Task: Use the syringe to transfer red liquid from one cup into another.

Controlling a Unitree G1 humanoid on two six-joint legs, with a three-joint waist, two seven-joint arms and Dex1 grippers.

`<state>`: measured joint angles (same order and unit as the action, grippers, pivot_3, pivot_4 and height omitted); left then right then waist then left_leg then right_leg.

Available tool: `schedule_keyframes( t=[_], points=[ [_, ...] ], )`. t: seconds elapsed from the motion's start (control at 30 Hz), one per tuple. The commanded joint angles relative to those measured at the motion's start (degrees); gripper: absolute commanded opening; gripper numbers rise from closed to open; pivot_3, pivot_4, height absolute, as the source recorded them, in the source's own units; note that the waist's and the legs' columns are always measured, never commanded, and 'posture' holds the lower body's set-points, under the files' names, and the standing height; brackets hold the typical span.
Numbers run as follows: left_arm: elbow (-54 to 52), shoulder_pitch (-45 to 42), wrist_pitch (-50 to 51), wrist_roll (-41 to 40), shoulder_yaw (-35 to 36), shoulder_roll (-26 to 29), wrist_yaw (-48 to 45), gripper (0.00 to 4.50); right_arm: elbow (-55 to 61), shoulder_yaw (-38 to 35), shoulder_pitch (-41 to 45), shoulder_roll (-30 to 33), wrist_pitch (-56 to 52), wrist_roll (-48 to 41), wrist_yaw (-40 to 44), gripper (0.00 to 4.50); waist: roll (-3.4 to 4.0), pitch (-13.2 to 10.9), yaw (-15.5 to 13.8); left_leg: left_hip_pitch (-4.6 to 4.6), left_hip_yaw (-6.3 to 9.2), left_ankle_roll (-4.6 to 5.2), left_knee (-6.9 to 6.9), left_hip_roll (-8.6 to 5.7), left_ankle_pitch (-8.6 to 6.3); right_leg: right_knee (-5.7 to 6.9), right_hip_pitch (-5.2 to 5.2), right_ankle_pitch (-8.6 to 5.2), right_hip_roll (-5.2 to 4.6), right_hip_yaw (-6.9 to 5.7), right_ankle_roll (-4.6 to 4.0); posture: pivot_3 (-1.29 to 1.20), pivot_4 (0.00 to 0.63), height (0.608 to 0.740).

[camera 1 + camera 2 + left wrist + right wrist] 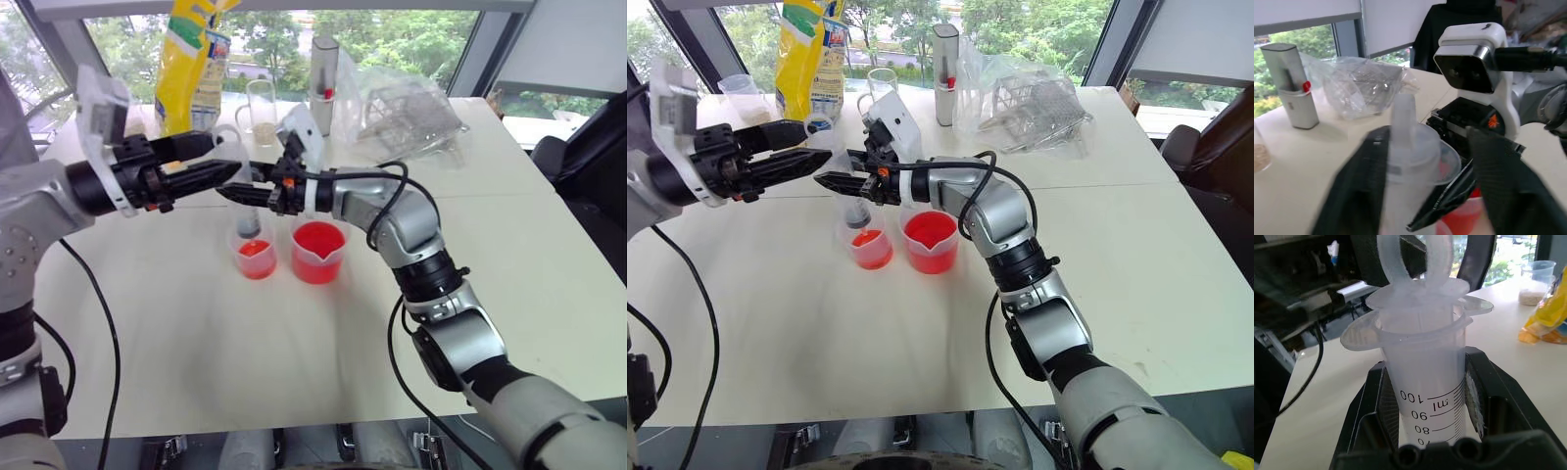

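The right tool has its two black fingers pressed on the barrel of the syringe, holding it upright. The syringe is a clear, round plastic tube with black printed marks, a flat finger flange and a white plunger pushed deep inside. Its lower end hangs over the small beaker, a narrow clear plastic cup with a spout and a little red liquid at the bottom. Whether the tip touches that liquid I cannot tell.

Just beside it, touching or nearly so, stands the large beaker, wider, with a rolled rim, and holding much more of the same bright, translucent red liquid. Both beakers stand on the smooth pale desk.

The left tool is level with the top of the syringe, its ribbed black fingers spread apart on both sides of the plunger head and not closed on it.

Further back on the desk are a yellow bag, a glass with beige grains, a white upright box and a crumpled clear plastic wrap.
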<state>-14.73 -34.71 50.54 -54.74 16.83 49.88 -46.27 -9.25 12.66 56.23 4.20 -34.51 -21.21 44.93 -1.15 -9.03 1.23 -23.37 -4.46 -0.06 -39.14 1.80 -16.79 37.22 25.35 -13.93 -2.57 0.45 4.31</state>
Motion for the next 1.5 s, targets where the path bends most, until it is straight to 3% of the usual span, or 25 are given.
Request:
schedule_keyframes(
  t=[0.03,0.23,0.47,0.87,1.03,1.17,1.27,1.37,1.5],
  points=[
    [-0.2,-2.2,1.9,-4.1,3.7,-0.3,2.4,4.46,4.2,-1.2,0.6,-1.5,1.0,-1.4,-0.3,1.46,0.0,0.0,0.2,0.0,0.0,0.0,0.0,0.02,0.0,0.01,0.01,0.0,0.01,0.0,0.0,0.0,0.15,0.74],
    [-0.1,-1.2,3.8,-6.4,8.5,3.7,2.0,4.46,5.5,-0.6,-0.9,-2.0,0.0,-1.5,-0.4,1.46,-0.01,0.0,1.2,0.0,0.03,0.0,0.01,0.01,0.0,0.01,0.0,0.0,-0.02,-0.01,0.0,0.0,0.15,0.74],
    [-1.1,9.3,5.8,-7.0,15.9,12.2,-5.6,4.46,7.0,-0.2,-2.1,-1.8,-1.0,-1.6,-0.1,1.46,0.03,0.0,1.4,0.0,0.02,-0.02,0.08,0.03,0.0,0.01,0.05,-0.01,-0.05,-0.01,-0.02,0.0,0.15,0.74],
    [-4.8,17.4,2.1,-3.5,14.9,11.9,-8.1,4.46,10.5,-3.8,2.5,1.4,-3.3,-3.9,0.5,1.46,0.07,-0.1,1.3,0.0,0.03,-0.06,0.09,0.01,0.01,-0.01,0.05,-0.1,-0.22,-0.03,-0.2,0.0,0.15,0.74],
    [-5.1,17.3,0.5,-3.0,13.1,10.5,-8.3,4.46,13.8,-12.6,9.0,7.1,-13.9,-10.0,-3.7,1.46,0.07,-0.1,1.2,-0.01,0.03,-0.06,0.1,0.0,0.0,-0.03,0.05,-0.1,-0.29,-0.02,-0.22,0.0,0.15,0.74],
    [-4.3,15.8,-1.1,-2.1,10.1,9.4,-8.8,4.46,3.7,-21.2,18.8,12.2,-27.4,-12.1,-12.2,1.46,0.14,-0.1,1.3,0.0,0.03,-0.06,0.11,-0.01,0.0,-0.03,0.06,-0.1,-0.35,0.0,-0.26,0.0,0.15,0.74],
    [-3.8,14.3,-1.6,-2.0,8.0,7.9,-8.9,4.46,-9.0,-21.8,25.5,17.6,-33.4,-8.8,-15.6,1.46,0.11,-0.1,1.3,0.0,0.02,-0.08,0.16,-0.02,0.0,-0.12,0.07,-0.15,-0.4,0.01,-0.54,0.0,0.15,0.74],
    [-3.8,13.7,-2.4,-1.3,6.2,7.0,-9.3,4.46,-21.9,-16.1,30.2,22.9,-36.7,-2.9,-16.2,1.46,0.11,-0.1,1.4,-0.02,-0.02,-0.07,0.24,-0.08,0.0,-0.21,0.09,-0.15,-0.51,0.03,-0.58,0.0,0.15,0.74],
    [-3.9,13.4,-3.5,-0.5,4.4,5.9,-9.5,4.46,-33.7,-3.1,32.0,27.9,-37.7,3.8,-7.1,1.46,0.15,-0.1,1.6,-0.05,-0.1,-0.04,0.46,-0.21,-0.01,-0.34,0.17,-0.17,-0.64,0.06,-0.61,0.0,0.15,0.74]
  ],
)
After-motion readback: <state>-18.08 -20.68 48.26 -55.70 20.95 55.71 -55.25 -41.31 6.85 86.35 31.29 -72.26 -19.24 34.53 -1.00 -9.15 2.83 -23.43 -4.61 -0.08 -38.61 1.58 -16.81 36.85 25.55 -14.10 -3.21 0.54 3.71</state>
